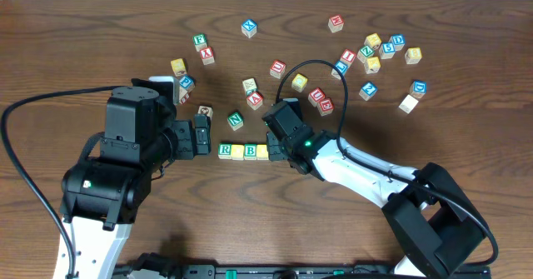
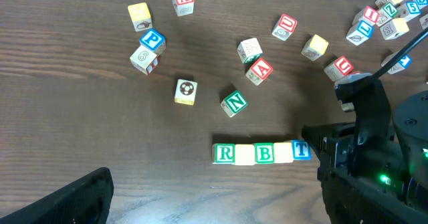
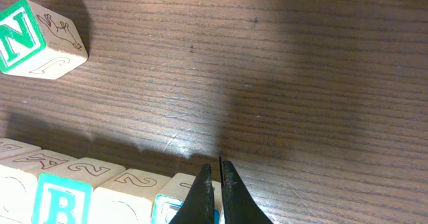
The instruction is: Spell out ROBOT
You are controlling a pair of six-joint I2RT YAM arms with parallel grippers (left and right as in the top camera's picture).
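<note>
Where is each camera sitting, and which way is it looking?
Overhead: above the table, looking straight down; both arms show, with the left tool and right tool.
Left wrist: on the left arm, looking down at the letter row; both own fingers and the right arm show.
Right wrist: low over the wood, its own shut fingertips at the row's end.
Shared: all three see the green N cube.

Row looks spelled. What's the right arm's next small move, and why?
Probably lift the right gripper straight up and clear. Its shut fingers sit at the T block, which ends a touching row: R block, first yellow block, B block, second yellow block. Leaving sideways could knock the T block out of line.
</note>
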